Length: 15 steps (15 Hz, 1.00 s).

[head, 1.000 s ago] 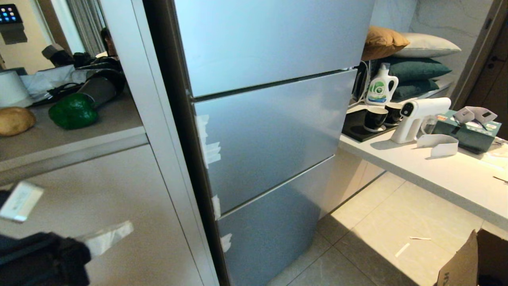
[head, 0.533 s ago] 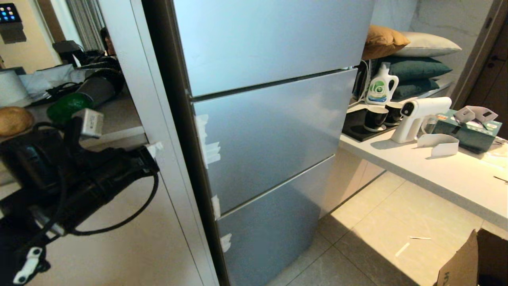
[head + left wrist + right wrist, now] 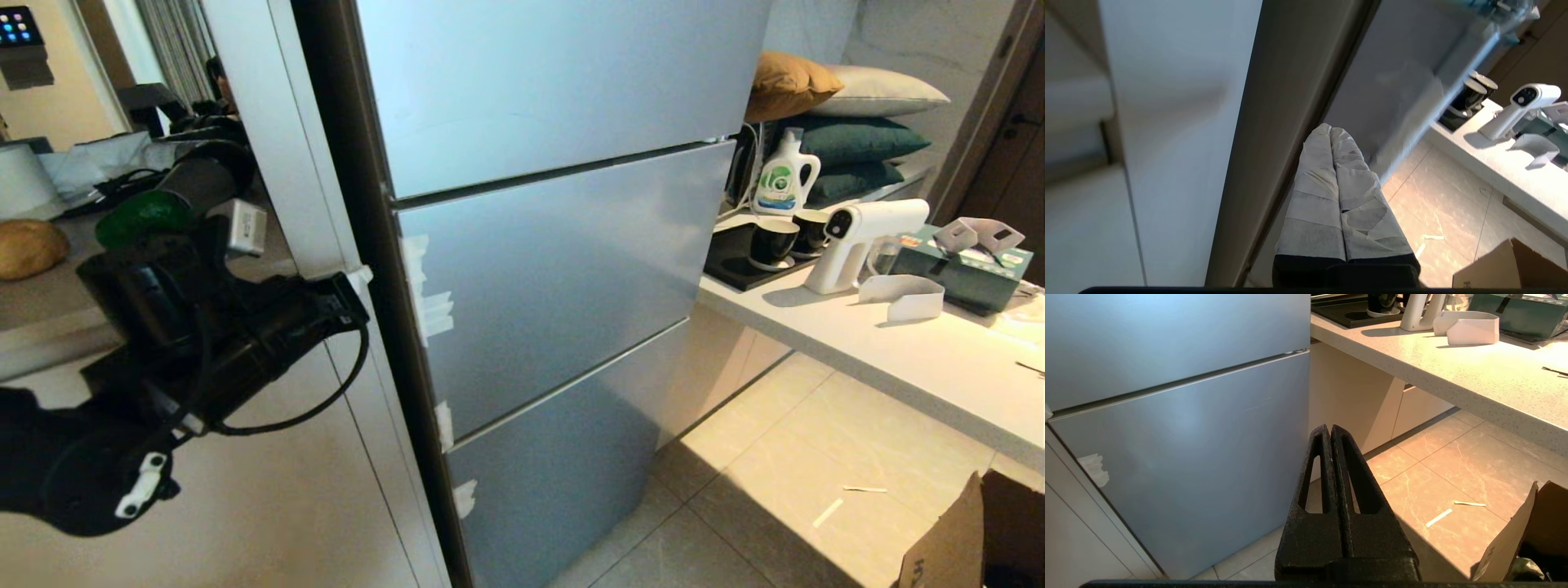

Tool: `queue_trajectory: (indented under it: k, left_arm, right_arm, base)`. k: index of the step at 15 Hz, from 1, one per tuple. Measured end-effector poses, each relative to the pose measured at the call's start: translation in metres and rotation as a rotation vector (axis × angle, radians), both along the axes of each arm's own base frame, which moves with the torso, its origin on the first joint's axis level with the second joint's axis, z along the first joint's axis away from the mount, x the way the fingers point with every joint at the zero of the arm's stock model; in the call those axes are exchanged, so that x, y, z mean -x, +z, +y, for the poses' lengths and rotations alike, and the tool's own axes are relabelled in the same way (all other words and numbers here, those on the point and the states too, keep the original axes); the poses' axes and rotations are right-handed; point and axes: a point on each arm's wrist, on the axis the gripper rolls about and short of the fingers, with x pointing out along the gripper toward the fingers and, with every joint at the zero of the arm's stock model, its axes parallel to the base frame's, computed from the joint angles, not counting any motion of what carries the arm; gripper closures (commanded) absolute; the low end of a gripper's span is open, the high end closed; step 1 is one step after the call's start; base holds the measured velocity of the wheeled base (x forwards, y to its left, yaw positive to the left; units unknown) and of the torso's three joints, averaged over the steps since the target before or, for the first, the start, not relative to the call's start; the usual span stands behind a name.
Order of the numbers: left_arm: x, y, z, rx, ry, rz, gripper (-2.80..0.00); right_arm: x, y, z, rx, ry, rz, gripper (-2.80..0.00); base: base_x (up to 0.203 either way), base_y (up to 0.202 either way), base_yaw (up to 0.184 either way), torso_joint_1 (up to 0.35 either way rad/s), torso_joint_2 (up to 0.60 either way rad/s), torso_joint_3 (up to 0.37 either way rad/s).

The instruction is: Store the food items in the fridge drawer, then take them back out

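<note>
The silver-blue fridge stands with all three panels closed, so the fridge drawer is hidden. On the counter to its left lie the food items: a green bell pepper, partly covered by my left arm, and a tan potato. My left gripper is raised at the middle panel's height, its tip close to the fridge's dark left edge. Its tape-wrapped fingers are pressed together and hold nothing. My right gripper is shut and empty, low beside the bottom panel, outside the head view.
Beige cabinet doors stand below the left counter, with a white paper roll on top. The right counter carries a detergent bottle, cups, a white spray gun and a tissue box. A cardboard box sits on the floor.
My left arm has risen from the lower left corner and swung right toward the fridge's left edge, now covering part of the pepper. The right arm has not moved.
</note>
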Motion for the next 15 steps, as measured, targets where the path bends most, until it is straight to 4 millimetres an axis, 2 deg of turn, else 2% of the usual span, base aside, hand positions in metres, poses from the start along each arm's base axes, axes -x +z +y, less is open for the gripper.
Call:
queue_trajectory:
  k: [7, 15]
  left_arm:
    - [-0.011, 0.005, -0.013, 0.006, -0.027, -0.023, 0.00]
    - [-0.013, 0.003, -0.023, 0.005, -0.054, -0.022, 0.00]
  right_arm:
    - [0.000, 0.000, 0.000, 0.000, 0.000, 0.000, 0.00]
    - [0.000, 0.000, 0.000, 0.000, -0.001, 0.000, 0.00]
  base:
    - [0.000, 0.000, 0.000, 0.000, 0.00, 0.000]
    - [0.000, 0.000, 0.000, 0.000, 0.00, 0.000]
